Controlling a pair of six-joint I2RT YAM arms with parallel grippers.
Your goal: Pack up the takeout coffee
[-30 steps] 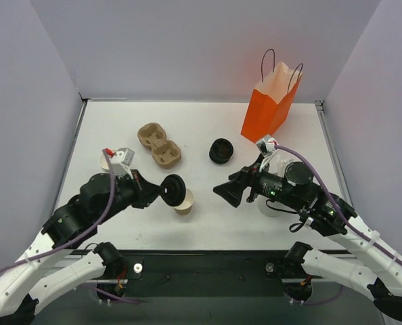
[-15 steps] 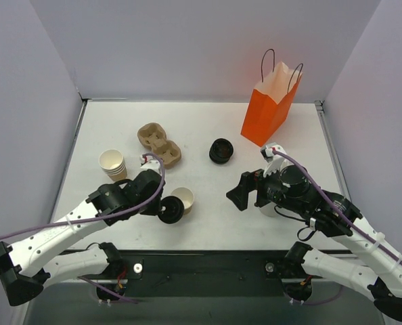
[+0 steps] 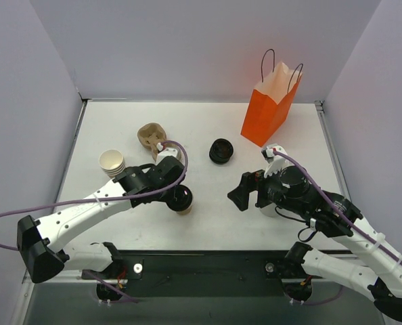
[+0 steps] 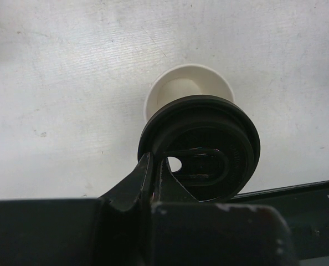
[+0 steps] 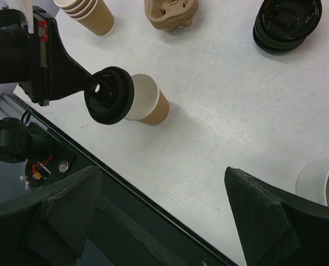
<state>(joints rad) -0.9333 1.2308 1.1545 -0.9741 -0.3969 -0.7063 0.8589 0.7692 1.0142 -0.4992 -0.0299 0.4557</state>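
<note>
The takeout coffee cup (image 5: 150, 104) is a small tan paper cup with a white inside, standing upright near the table's front edge (image 3: 185, 206). Its black lid (image 5: 109, 95) is pinched at the rim by my left gripper (image 4: 156, 166), which is shut on it. The lid (image 4: 200, 147) hangs tilted over the near-left part of the cup's mouth (image 4: 184, 83), which stays partly uncovered. From above, the lid (image 3: 179, 197) hides most of the cup. My right gripper (image 5: 164, 205) stands open and empty to the cup's right (image 3: 238, 193). The orange bag (image 3: 269, 108) stands at the back right.
A stack of black lids (image 3: 221, 150) sits mid-table. A brown pulp cup carrier (image 3: 151, 135) lies behind my left wrist, and a stack of paper cups (image 3: 112, 162) stands at the left. A white cup (image 5: 326, 182) stands under my right arm. The table's dark front edge (image 5: 120, 188) runs close by.
My left arm has swung round, its wrist now toward the back, bringing the lid over the cup's mouth. My right gripper drew back to the right and opened wider.
</note>
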